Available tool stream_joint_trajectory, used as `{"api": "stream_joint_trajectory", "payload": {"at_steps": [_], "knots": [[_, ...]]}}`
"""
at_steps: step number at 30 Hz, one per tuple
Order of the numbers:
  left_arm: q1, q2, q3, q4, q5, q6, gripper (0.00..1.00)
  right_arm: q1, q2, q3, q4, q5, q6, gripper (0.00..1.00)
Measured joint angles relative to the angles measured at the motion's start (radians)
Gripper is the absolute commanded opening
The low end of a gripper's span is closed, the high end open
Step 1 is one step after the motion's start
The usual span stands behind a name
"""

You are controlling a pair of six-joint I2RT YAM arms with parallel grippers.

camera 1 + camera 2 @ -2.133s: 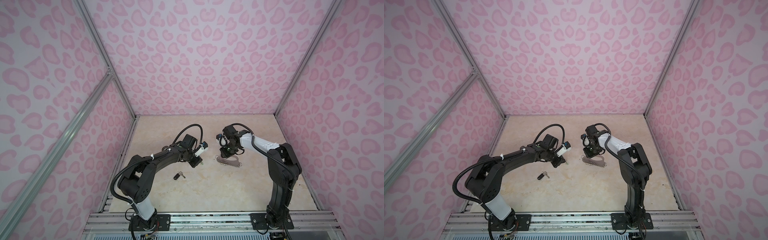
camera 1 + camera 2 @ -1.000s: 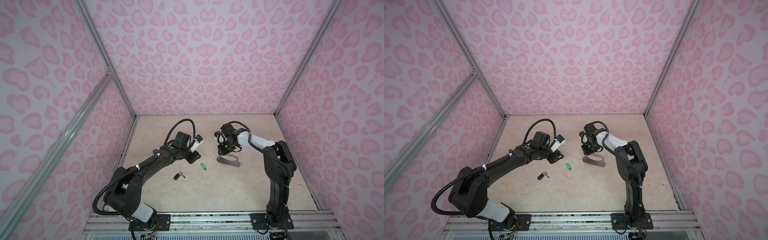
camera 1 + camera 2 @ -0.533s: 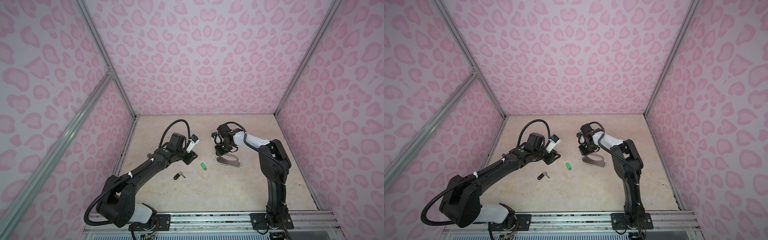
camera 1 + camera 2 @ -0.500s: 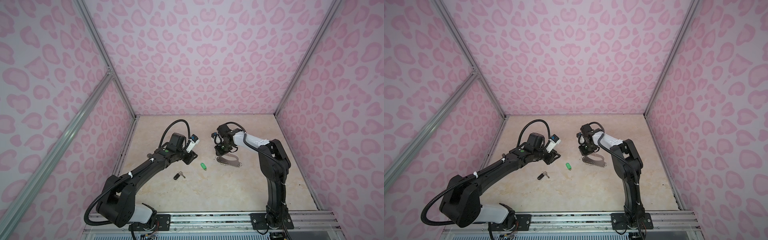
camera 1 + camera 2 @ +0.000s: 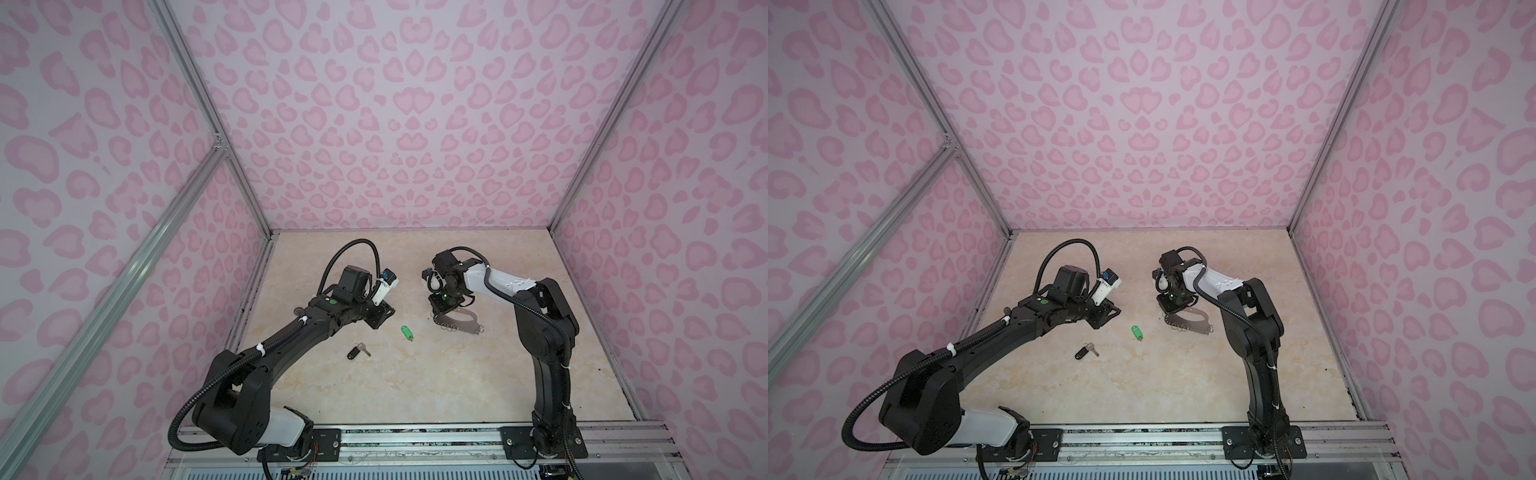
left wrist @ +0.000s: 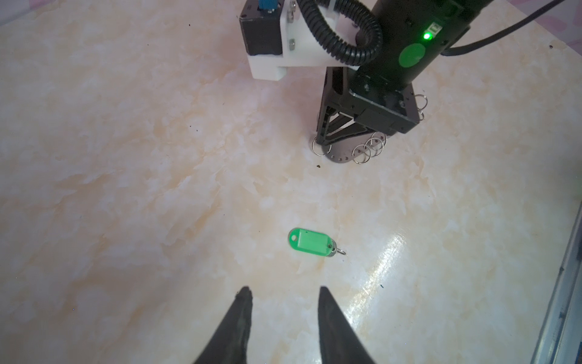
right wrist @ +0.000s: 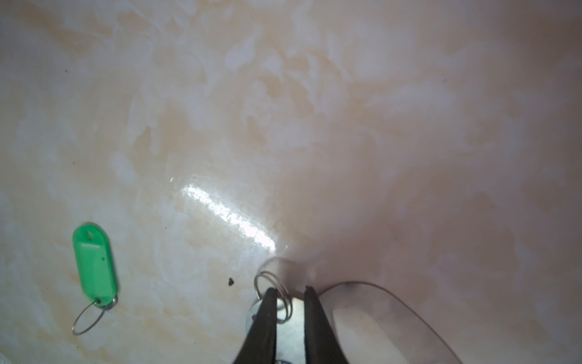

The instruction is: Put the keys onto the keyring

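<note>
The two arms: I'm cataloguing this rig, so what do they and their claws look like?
The left arm and right arm are black, each with a white link and a ribbed black cable. Each wrist bears a round green sticker. The left claw and right claw have slim, tapering black fingers.

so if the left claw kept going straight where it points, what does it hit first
Most likely the green oval plastic key tag, lying just ahead of the open left claw; tilted downward, it might touch the beige marbled tabletop first.
</note>
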Motion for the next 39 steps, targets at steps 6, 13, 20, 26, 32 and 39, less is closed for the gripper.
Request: {"api": "stream_joint_trajectory", "payload": {"at_steps": [6, 13, 20, 26, 32, 39], "knots": [[0.0, 0.0, 0.001, 0.0, 0.0, 0.004, 0.37, 0.002, -0.018, -0.001, -0.01, -0.013, -0.006, 0.07], [0.0, 0.0, 0.001, 0.001, 0.0, 0.011, 0.37, 0.017, -0.018, -0.001, -0.018, -0.023, -0.007, 0.14], [0.0, -0.002, 0.001, 0.002, 0.0, 0.026, 0.37, 0.018, -0.031, -0.004, -0.019, -0.01, -0.008, 0.24], [0.0, -0.002, -0.003, 0.002, 0.001, 0.025, 0.33, 0.015, -0.024, -0.003, -0.02, -0.008, -0.009, 0.24], [0.0, -0.002, -0.003, 0.002, 0.001, 0.023, 0.33, 0.015, 0.001, 0.005, -0.027, -0.011, -0.016, 0.23], [0.0, -0.002, -0.003, 0.002, 0.003, 0.022, 0.32, 0.015, 0.009, 0.013, -0.039, -0.017, -0.023, 0.15]]}}
